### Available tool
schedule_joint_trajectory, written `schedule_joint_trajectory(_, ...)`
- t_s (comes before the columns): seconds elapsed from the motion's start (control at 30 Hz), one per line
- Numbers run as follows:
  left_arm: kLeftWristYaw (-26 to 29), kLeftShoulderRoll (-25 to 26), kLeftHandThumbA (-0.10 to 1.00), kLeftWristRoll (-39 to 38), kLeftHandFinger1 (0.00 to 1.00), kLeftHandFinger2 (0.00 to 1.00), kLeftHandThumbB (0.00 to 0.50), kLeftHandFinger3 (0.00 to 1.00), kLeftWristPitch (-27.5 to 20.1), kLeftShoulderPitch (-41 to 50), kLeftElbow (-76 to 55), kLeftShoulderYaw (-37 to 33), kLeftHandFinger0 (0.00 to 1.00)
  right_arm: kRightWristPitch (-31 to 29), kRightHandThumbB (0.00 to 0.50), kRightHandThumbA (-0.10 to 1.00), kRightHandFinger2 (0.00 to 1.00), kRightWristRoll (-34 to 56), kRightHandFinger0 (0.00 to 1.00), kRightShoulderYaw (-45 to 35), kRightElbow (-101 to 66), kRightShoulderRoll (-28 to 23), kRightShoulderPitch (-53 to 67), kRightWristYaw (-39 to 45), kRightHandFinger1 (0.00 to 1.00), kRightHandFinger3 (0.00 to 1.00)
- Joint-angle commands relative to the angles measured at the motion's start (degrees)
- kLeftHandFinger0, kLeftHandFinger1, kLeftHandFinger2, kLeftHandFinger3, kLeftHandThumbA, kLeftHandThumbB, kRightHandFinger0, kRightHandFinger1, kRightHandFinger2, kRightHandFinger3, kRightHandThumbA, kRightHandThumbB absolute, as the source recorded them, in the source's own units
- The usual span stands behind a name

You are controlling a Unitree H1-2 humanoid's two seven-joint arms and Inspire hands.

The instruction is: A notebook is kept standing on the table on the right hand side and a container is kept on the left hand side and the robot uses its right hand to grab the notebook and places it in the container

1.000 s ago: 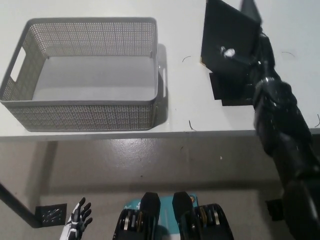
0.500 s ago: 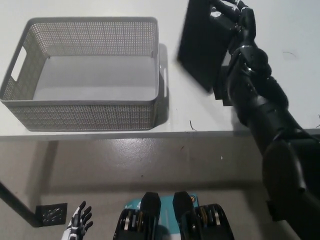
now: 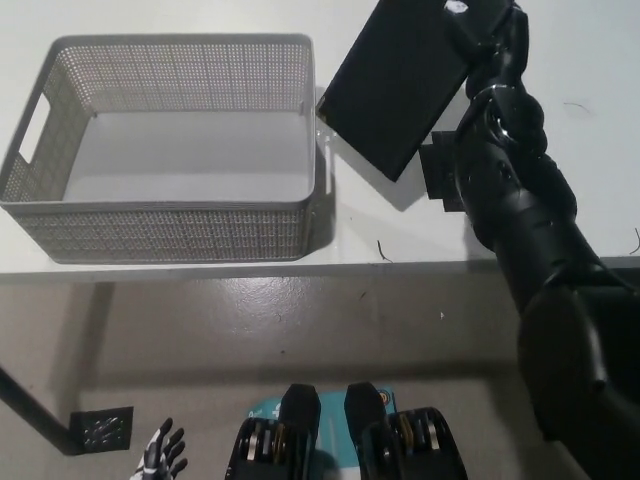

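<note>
Right hand [image 3: 478,22] grips black notebook [image 3: 395,85], tilted, off the table [image 3: 560,60], just right of basket [image 3: 165,235]. Left hand [image 3: 160,462] low, fingers spread, holding nothing.

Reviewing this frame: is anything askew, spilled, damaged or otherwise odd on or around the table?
Nothing looks spilled or damaged. The black notebook is tilted in the air, held by the right hand just right of the grey container, which holds nothing. A small black object lies on the white table beneath it. The left hand hangs low below the table edge.
</note>
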Motion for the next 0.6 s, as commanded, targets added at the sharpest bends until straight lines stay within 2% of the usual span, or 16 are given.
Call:
schedule_joint_trajectory(0.0, -0.06, -0.60, 1.00, -0.73, 1.00, 1.00, 0.412, 1.00, -1.84, 0.94, -1.66, -0.12, 1.00, -2.43, 0.096, -0.10, 0.72, 4.22, 0.00, -0.91, -8.87, 1.42, -3.75, 0.44, 0.34, 0.77)
schedule_joint_trajectory(0.1, -0.01, -0.61, 1.00, -0.45, 1.00, 1.00, 0.438, 1.00, -1.71, 0.99, -1.80, -0.19, 1.00, -0.04, 0.093, -0.10, 0.70, 3.27, 0.00, 0.15, -15.42, 1.65, -4.30, -1.41, 0.28, 0.76)
schedule_joint_trajectory(0.17, 0.16, -0.43, 1.00, 0.06, 1.00, 1.00, 0.431, 1.00, -1.97, 1.23, -1.77, -0.20, 1.00, 1.66, 0.070, -0.10, 0.70, 3.40, 0.00, 0.45, -19.41, 2.06, -4.17, -1.74, 0.25, 0.81)
schedule_joint_trajectory(0.23, 0.44, -0.48, 1.00, 0.59, 1.00, 1.00, 0.432, 1.00, -2.18, 1.30, -1.81, -0.25, 1.00, 2.31, 0.067, -0.10, 0.74, 3.08, 0.00, 0.70, -24.31, 1.91, -4.98, -2.67, 0.29, 0.83)
schedule_joint_trajectory(0.3, 0.41, -0.50, 1.00, 0.53, 1.00, 1.00, 0.427, 1.00, -2.51, 1.22, -1.44, -0.25, 1.00, 3.79, 0.076, -0.10, 0.77, 1.97, 0.00, 1.22, -27.74, 1.55, -5.60, -4.21, 0.29, 0.83)
schedule_joint_trajectory(0.4, 0.15, -0.36, 1.00, 0.06, 1.00, 1.00, 0.438, 1.00, -1.68, 1.58, -1.75, -0.12, 1.00, 5.50, 0.087, -0.10, 0.76, 1.68, 0.00, 1.81, -31.48, 1.60, -6.04, -5.04, 0.31, 0.83)
schedule_joint_trajectory(0.43, 0.21, -0.36, 1.00, 0.22, 1.00, 1.00, 0.447, 1.00, -1.37, 1.69, -1.96, -0.17, 1.00, 6.06, 0.076, -0.10, 0.76, 2.08, 0.00, 1.87, -32.70, 1.95, -6.33, -5.34, 0.31, 0.83)
schedule_joint_trajectory(0.47, 0.60, -0.26, 1.00, 1.15, 1.00, 1.00, 0.422, 1.00, -2.47, 1.62, -1.55, -0.27, 1.00, 6.24, 0.066, -0.10, 0.78, 2.22, 0.00, 2.11, -33.67, 2.53, -6.84, -5.60, 0.32, 0.84)
schedule_joint_trajectory(0.53, 0.35, -0.26, 1.00, 0.85, 1.00, 1.00, 0.427, 1.00, -2.30, 1.64, -1.65, -0.30, 1.00, 6.61, 0.060, -0.10, 0.77, 1.93, 0.00, 2.58, -34.40, 2.89, -6.89, -5.95, 0.31, 0.84)
schedule_joint_trajectory(0.57, -0.28, -0.37, 1.00, -0.18, 1.00, 1.00, 0.442, 1.00, -1.93, 1.58, -1.58, -0.34, 1.00, 6.47, 0.074, -0.10, 0.77, 1.28, 0.00, 2.99, -34.19, 3.20, -7.19, -6.42, 0.31, 0.84)
